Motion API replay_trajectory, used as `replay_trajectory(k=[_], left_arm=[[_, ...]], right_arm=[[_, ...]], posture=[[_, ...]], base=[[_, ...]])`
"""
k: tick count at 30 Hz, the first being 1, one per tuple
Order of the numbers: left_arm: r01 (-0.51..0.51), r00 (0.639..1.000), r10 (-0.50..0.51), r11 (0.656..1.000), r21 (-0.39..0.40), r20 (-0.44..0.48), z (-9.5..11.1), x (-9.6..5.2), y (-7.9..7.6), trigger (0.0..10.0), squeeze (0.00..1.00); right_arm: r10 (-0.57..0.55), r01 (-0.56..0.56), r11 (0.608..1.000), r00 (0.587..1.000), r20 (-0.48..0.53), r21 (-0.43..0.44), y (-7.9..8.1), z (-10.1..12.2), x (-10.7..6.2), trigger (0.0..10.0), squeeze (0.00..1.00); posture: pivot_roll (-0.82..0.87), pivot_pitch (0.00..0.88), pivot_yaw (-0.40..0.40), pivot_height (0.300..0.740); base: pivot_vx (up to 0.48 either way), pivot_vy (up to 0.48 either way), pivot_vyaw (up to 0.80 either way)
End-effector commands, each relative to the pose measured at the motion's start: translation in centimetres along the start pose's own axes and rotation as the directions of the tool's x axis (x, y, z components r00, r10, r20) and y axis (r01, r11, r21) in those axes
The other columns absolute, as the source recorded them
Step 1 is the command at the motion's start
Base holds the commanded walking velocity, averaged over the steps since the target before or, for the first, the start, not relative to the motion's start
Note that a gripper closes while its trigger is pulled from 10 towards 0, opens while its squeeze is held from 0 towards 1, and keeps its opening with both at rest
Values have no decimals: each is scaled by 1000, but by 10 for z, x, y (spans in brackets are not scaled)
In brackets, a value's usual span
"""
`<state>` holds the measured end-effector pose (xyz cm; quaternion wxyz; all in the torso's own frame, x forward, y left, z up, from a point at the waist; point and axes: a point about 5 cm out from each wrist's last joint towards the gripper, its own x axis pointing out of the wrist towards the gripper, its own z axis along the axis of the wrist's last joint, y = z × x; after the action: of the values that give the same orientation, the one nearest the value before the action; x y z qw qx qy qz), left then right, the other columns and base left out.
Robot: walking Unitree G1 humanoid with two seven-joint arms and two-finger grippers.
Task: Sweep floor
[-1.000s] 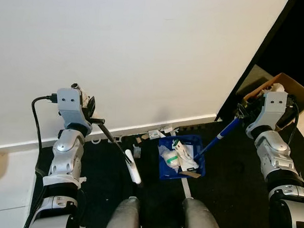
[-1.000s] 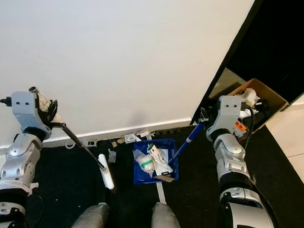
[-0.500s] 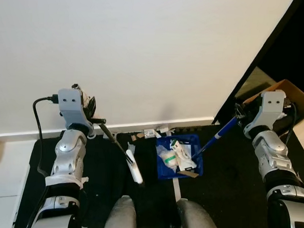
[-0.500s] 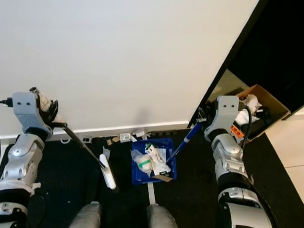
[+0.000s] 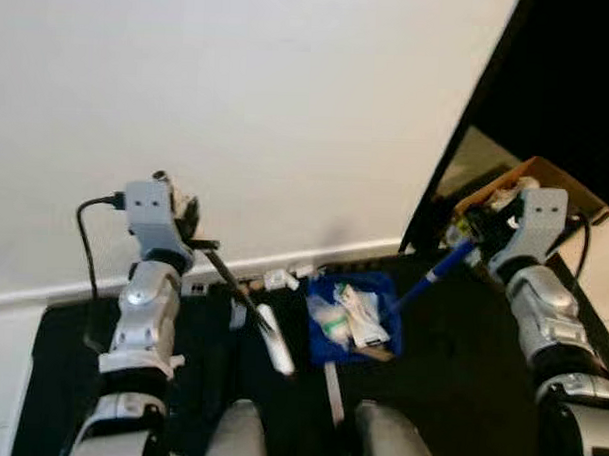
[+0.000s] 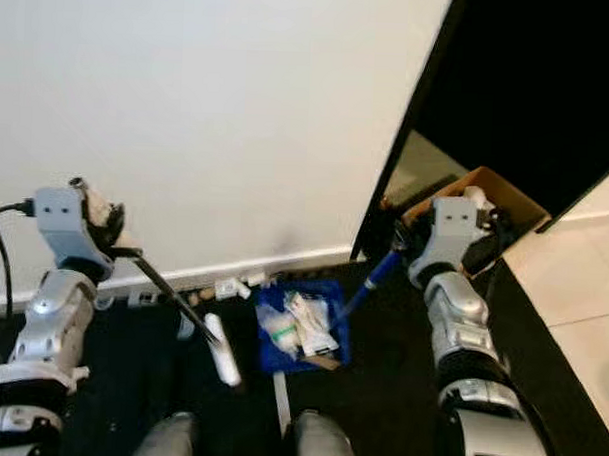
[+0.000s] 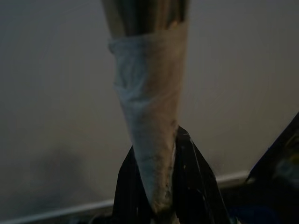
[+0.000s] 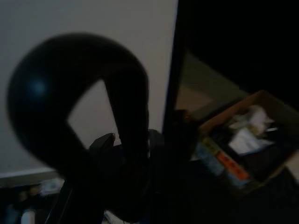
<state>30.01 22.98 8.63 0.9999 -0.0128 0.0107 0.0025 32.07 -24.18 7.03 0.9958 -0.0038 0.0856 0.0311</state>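
Camera has swung; my left gripper [image 5: 196, 242] still clamps the black-handled white brush [image 5: 278, 339], right gripper [image 5: 471, 241] the blue litter-filled plastic dustpan [image 5: 353, 317] at 12 o'clock.

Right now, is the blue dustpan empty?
No, the blue dustpan holds a heap of white and green litter, seen in the left eye view.

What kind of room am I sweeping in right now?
Probably a home hallway or room edge: a plain white wall with a white baseboard, a black floor mat, and an open brown cardboard box of clutter beside a dark doorway.
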Motion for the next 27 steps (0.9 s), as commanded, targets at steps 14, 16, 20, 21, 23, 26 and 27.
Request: replay_trajectory(k=[14,16,20,21,23,26,27], left_arm=[[-11,1000,11,1000,5,7,1,-1,2,10000,0],[-11,1000,11,1000,4,6,1,-1,2,10000,0],[-10,1000,10,1000,4,4,0,-1,2,10000,0],[-9,1000,9,1000,4,3,0,-1,2,10000,0],[-7,1000,7,1000,4,2,0,-1,1,10000,0],[-5,1000,5,1000,4,0,-1,-1,1,10000,0],[-5,1000,5,1000,3,-1,-1,-1,1,10000,0]], right_arm=[[15,-14,1000,998,66,-22,2,15,4,10000,0],[15,-13,1000,998,62,-25,2,14,4,10000,0],[16,-14,1000,998,58,-26,2,13,4,10000,0],[17,-15,999,998,56,-28,3,13,3,10000,0],[17,-16,999,999,52,-30,3,12,3,10000,0],[14,-13,999,999,49,-30,2,11,3,10000,0],[13,-11,999,999,48,-30,2,11,3,10000,0]], posture=[[13,7,-15,740],[13,9,-14,740],[12,10,-13,740],[11,11,-12,740],[10,10,-11,740],[10,11,-11,740],[9,11,-11,740]], base=[[0,-480,0],[0,-480,0],[0,-480,0],[0,-480,0],[0,-480,0],[0,-480,0],[0,-480,0]])
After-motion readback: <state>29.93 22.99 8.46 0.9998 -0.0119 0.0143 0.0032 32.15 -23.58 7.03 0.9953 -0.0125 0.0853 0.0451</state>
